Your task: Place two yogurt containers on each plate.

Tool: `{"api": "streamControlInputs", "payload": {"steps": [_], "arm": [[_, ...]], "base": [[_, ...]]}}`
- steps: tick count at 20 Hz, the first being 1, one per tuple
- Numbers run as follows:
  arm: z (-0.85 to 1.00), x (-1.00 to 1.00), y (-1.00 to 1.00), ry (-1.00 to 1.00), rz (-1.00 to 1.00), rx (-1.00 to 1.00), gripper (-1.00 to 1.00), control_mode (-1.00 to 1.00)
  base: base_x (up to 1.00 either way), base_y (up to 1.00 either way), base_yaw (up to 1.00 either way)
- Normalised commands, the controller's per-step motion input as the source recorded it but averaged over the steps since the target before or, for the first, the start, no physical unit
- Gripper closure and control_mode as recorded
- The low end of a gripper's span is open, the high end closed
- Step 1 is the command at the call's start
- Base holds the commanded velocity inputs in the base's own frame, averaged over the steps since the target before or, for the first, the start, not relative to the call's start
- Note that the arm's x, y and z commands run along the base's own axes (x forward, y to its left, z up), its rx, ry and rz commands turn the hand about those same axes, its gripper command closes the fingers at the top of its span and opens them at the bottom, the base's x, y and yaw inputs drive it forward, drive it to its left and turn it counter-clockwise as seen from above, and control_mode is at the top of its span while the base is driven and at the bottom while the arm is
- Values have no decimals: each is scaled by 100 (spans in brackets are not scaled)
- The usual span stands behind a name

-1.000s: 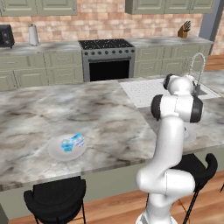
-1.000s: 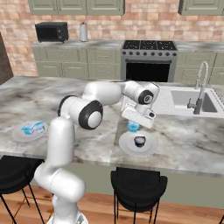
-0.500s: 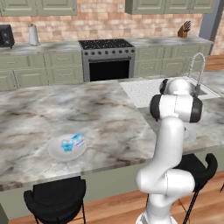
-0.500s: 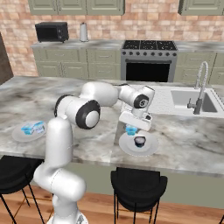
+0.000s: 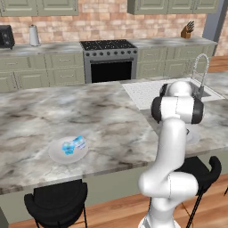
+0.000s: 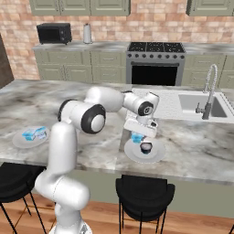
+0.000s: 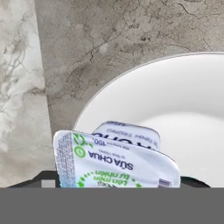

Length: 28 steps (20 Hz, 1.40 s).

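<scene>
Over round pale glossy plate near the sink: two-finger gripper holds small light-blue yogurt tub above its far-left rim. Risk: releasing here, tub tips onto marble counter.

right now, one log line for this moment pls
hand: holding yogurt container | over: near plate, one tub on it | far plate: two tubs | step: placing

Tool carrying yogurt tub lowered toward near plate, arm drawn slightly leftward
</scene>
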Motion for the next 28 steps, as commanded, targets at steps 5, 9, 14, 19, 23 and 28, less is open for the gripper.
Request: {"api": "streamControlInputs", "payload": {"steps": [5,9,14,19,23,28], "arm": [[-30,17,-3,0,0,0,100,-100],[-25,17,-4,0,1,0,100,-100],[-10,5,-2,0,0,0,-100,-100],[0,-3,-8,0,2,0,-100,-100],[7,-4,0,0,0,0,-100,-100],[24,-10,0,0,0,0,-100,-100]], "base": [[0,0,0],[0,0,0],[0,0,0],[0,0,0],[0,0,0],[0,0,0]]}}
